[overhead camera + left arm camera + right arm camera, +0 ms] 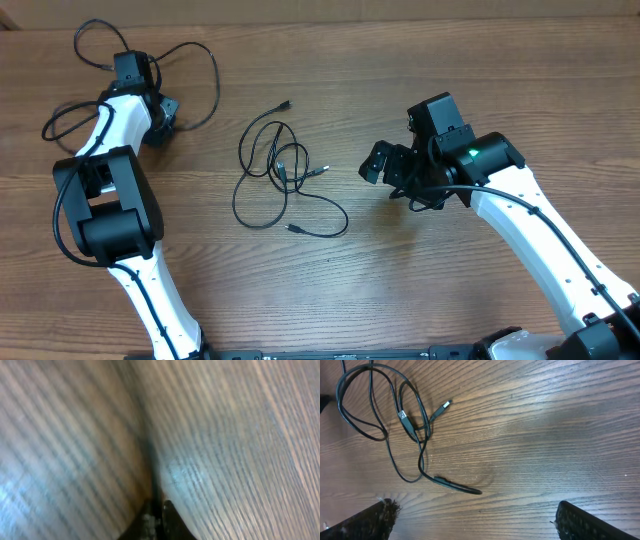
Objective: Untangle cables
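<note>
The cables (280, 175) lie as a loose tangle of thin black loops with small plugs in the middle of the wooden table. In the right wrist view the cables (402, 415) fill the upper left. My right gripper (383, 166) is open and empty, hovering just right of the tangle; its two fingertips show at the bottom corners of the right wrist view (477, 520). My left gripper (165, 118) is at the far left, well away from the tangle. Its fingers (156, 517) are pressed together close to the table, with a thin black cable between them.
A loose black cable loops over the table at the back left, near the left arm. The white right arm (540, 230) crosses the right side. The table's wood surface (400, 280) surrounds the tangle.
</note>
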